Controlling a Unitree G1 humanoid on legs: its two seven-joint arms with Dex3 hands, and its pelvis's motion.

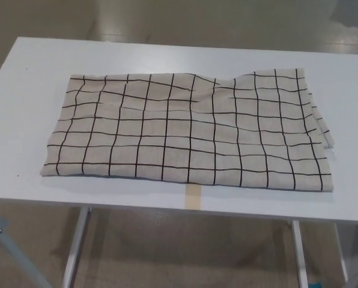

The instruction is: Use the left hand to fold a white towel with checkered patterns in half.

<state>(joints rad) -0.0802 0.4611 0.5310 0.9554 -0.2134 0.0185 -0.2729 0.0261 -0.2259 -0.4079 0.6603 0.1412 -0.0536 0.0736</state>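
Observation:
A white towel (188, 129) with a black checkered grid lies flat on the white table (35, 66), spread wide from left to right. Its right edge shows layered, slightly uneven cloth, and a few wrinkles run across the upper middle. Neither of my hands shows in the head view.
A strip of tan tape (193, 197) sticks to the table's front edge just below the towel. Metal table legs (77, 246) stand below, over a tan floor.

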